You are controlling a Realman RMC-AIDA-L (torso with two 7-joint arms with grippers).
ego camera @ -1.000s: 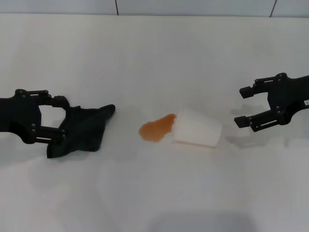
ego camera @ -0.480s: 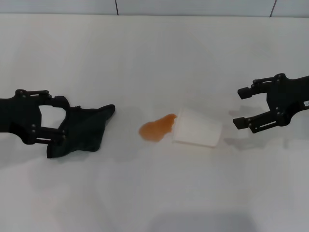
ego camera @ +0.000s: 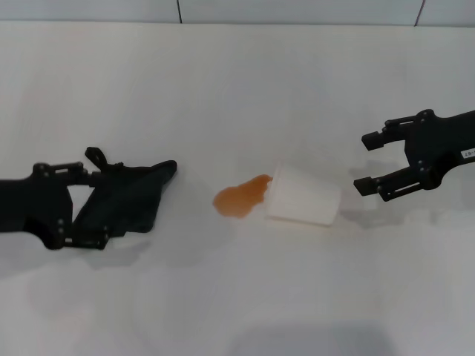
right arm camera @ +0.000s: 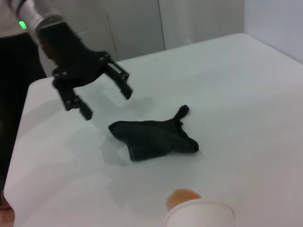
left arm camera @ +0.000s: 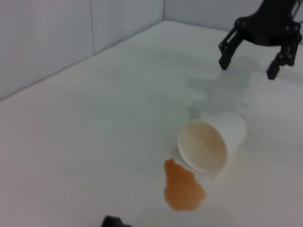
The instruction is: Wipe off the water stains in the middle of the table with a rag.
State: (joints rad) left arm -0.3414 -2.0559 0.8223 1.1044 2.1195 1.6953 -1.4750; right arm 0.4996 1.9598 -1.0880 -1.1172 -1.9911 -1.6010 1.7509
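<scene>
The water stains [ego camera: 241,196] are one small orange-brown puddle mid-table, also seen in the left wrist view [left arm camera: 182,189] and the right wrist view [right arm camera: 183,197]. The black rag [ego camera: 130,196] lies crumpled on the white table [ego camera: 237,89] to the puddle's left, a small loop of cloth sticking out at its back left. It also shows in the right wrist view [right arm camera: 151,137]. My left gripper [ego camera: 93,209] is open and empty at the rag's left end; in the right wrist view it [right arm camera: 106,103] hangs clear of the rag. My right gripper [ego camera: 364,163] is open and empty, right of the cup.
A white paper cup [ego camera: 304,196] lies on its side, its mouth touching the puddle's right edge; it also shows in the left wrist view [left arm camera: 213,144]. The right gripper [left arm camera: 247,68] shows far off in that view. A wall runs along the table's back edge.
My left gripper has edged slightly toward the table's front, and a small loop of cloth now shows at the rag's back left. My right gripper has edged slightly toward the cup.
</scene>
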